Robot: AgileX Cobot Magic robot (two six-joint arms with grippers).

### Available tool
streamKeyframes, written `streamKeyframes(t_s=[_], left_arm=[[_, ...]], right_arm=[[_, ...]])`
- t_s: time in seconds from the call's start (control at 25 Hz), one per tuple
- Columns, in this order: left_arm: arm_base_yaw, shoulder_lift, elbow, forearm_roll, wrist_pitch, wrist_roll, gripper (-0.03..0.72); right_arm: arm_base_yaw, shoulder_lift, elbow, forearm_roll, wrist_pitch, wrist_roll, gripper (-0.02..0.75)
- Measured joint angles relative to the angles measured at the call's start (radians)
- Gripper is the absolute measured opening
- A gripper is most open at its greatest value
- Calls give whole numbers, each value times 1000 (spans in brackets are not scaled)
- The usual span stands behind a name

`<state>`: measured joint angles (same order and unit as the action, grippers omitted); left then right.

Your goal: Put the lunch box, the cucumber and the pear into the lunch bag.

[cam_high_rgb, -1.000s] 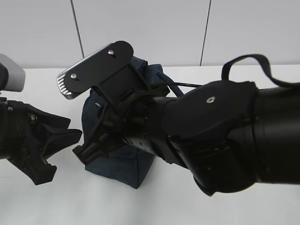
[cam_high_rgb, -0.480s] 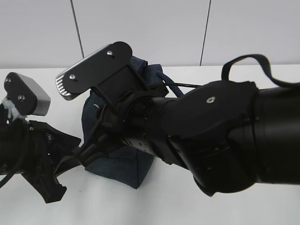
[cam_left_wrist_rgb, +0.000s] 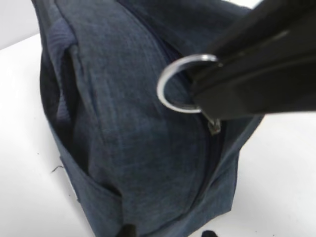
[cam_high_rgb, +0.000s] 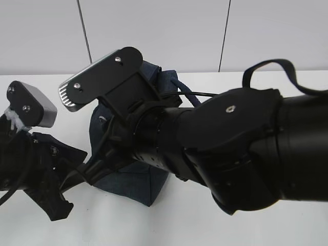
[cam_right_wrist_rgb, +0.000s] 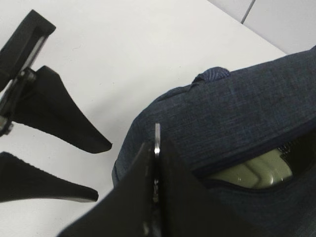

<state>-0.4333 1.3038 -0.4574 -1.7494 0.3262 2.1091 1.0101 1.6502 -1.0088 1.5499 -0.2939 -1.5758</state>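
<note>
The dark navy lunch bag (cam_high_rgb: 138,187) stands on the white table, mostly behind my right arm. My right gripper (cam_right_wrist_rgb: 156,148) is shut on the bag's silver ring pull (cam_right_wrist_rgb: 157,136), which also shows in the left wrist view (cam_left_wrist_rgb: 160,91). The zipper gap shows the pale green lid of the lunch box (cam_right_wrist_rgb: 252,173) inside the bag (cam_right_wrist_rgb: 237,113). My left gripper (cam_high_rgb: 74,179) is open and empty, close to the bag's left side (cam_left_wrist_rgb: 123,123), its tips (cam_left_wrist_rgb: 168,232) just short of the fabric. The cucumber and the pear are hidden.
The white tabletop (cam_high_rgb: 215,230) runs round the bag, with a grey panelled wall (cam_high_rgb: 154,31) behind. My bulky right arm (cam_high_rgb: 246,148) crosses most of the exterior view. A black strap loop (cam_high_rgb: 277,66) arches over it at the right.
My left gripper has come down and in towards the bag's left side, bringing its wrist camera into view. My right gripper stays shut on the ring pull, barely shifted.
</note>
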Motion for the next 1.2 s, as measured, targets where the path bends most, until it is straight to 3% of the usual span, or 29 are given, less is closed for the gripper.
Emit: streamKeyframes(t_s=[0.28,0.84,0.92,1.04,1.2], left_arm=[[0,0,-30,0,-2,0,331],[0,175,-113,0,12,0,335],[0,207,-130,0,16,0,290],[0,231,-138,0,16,0,72],[0,232,-139,0,16,0,8]], right_arm=[[0,0,0,0,2,0,6],[0,0,0,0,2,0,6],[0,0,0,0,2,0,6],[0,0,0,0,2,0,6],[0,0,-2,2,4,-2,6]])
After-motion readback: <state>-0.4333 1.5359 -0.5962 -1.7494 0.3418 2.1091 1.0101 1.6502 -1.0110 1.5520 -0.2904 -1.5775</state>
